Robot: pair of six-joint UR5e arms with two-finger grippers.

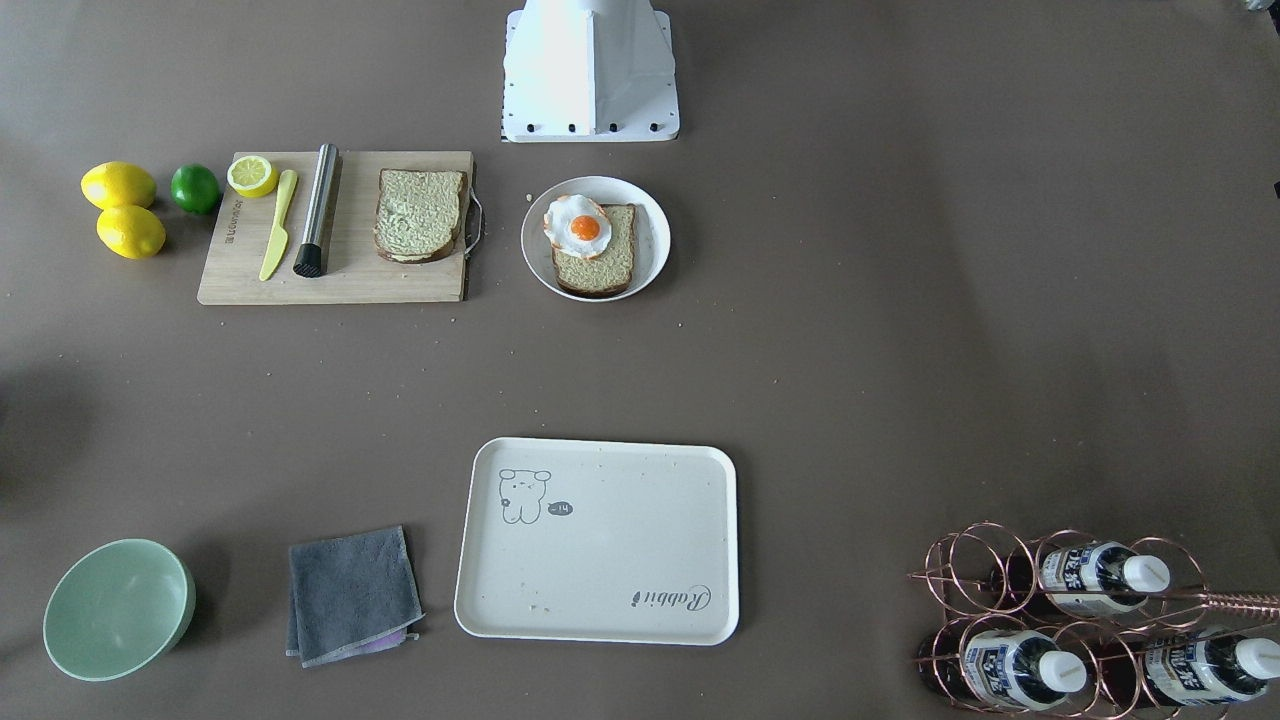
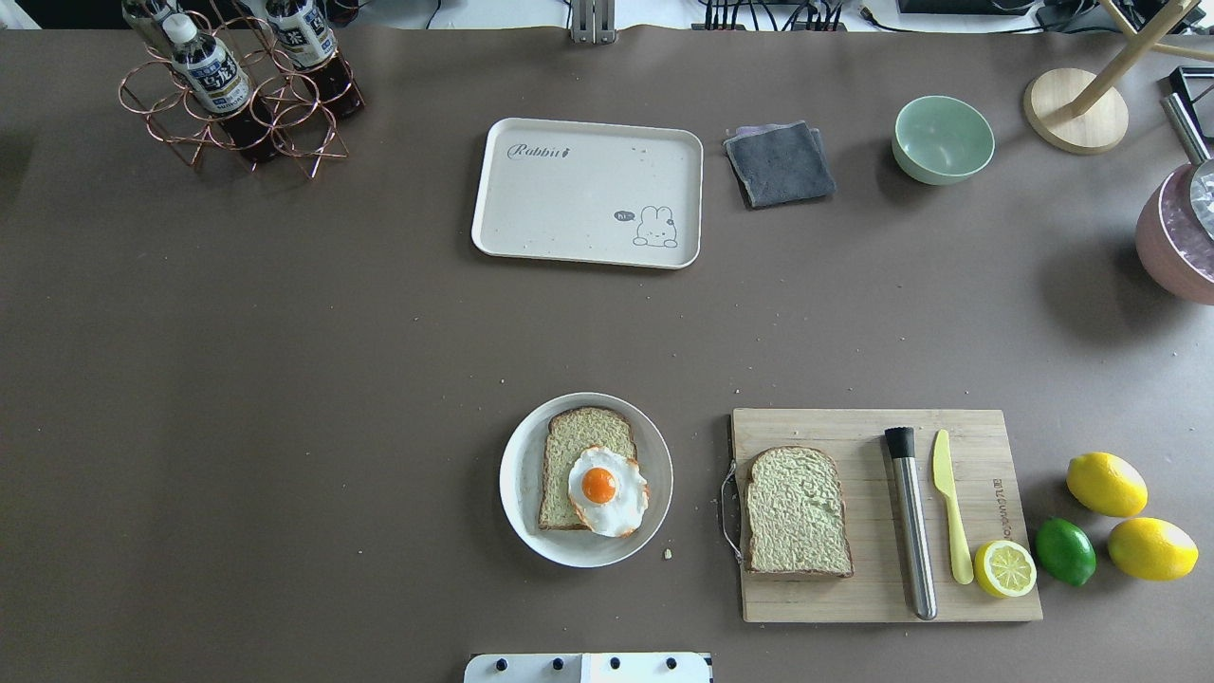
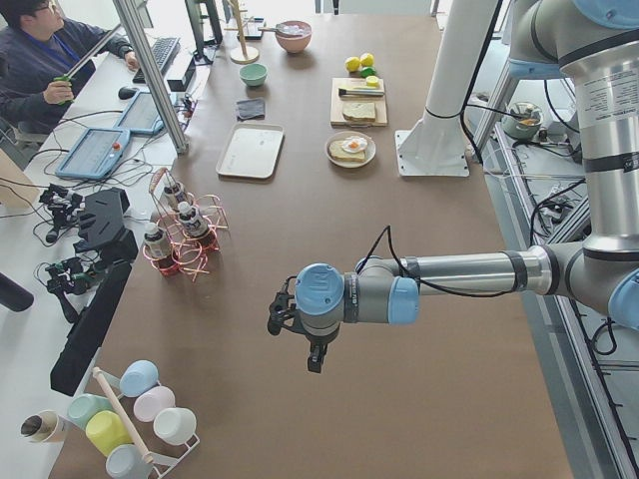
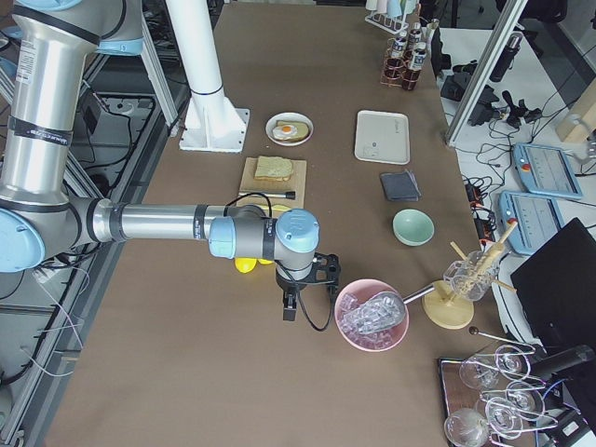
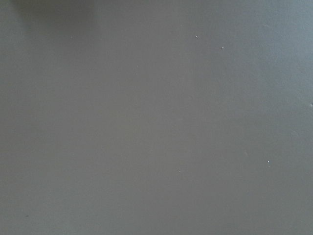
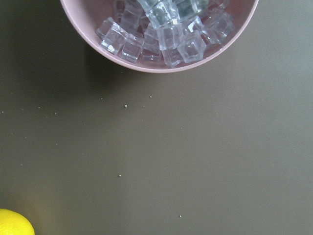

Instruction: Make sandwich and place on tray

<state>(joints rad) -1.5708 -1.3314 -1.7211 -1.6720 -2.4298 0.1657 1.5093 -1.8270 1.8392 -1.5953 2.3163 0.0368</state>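
One bread slice (image 2: 580, 446) lies on a round white plate (image 2: 520, 474) with the fried egg (image 2: 607, 490) on top of it, hanging over one side. The second bread slice (image 2: 797, 512) lies on the wooden cutting board (image 2: 854, 607). The cream tray (image 2: 569, 190) is bare at the far side of the table. My left gripper (image 3: 313, 359) hangs over bare table far to the left. My right gripper (image 4: 289, 310) hangs far to the right, beside a pink bowl of ice. I cannot tell whether either is open or shut. Neither is near the food.
The cutting board also holds a steel rod (image 2: 910, 522), a yellow knife (image 2: 951, 512) and a lemon half (image 2: 1005, 568). Two lemons (image 2: 1105, 484) and a lime (image 2: 1064, 550) lie beside it. A grey cloth (image 2: 780, 163), green bowl (image 2: 943, 139), bottle rack (image 2: 237, 95) and the pink ice bowl (image 6: 161, 68) stand around.
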